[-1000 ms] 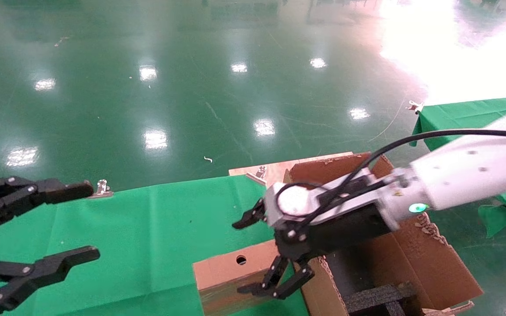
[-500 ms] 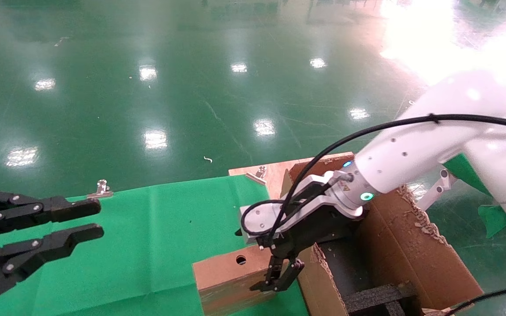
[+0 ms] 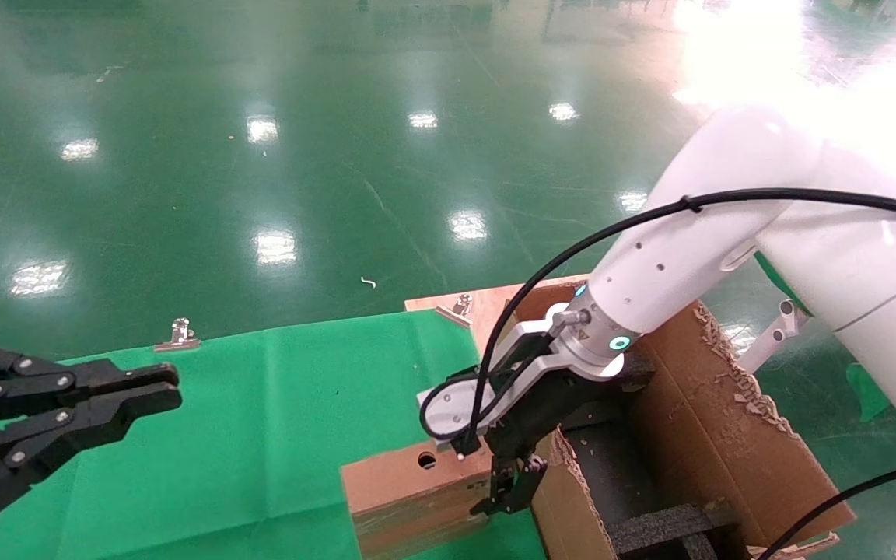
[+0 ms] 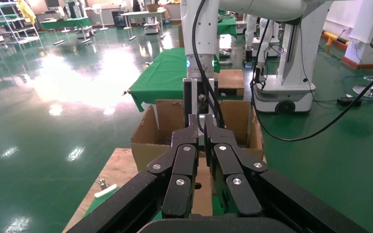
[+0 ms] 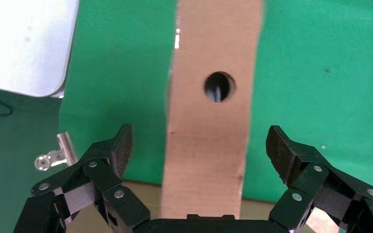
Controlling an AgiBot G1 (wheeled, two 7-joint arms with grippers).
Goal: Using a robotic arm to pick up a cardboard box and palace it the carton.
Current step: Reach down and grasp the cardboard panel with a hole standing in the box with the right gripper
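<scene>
Beside the carton (image 3: 736,435), the right tool (image 5: 199,145) straddles the cardboard box (image 3: 409,490), wide open; left tool (image 3: 160,389) pinched narrow, well apart.

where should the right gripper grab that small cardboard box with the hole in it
Across its narrow width, on the two long side faces, coming straight down from above. The box lies flat, hole face up, and is slim enough to fit between the fingers. The right gripper hangs open over it, one finger on each side, near the end beside the carton, so closing should probably do.
</scene>
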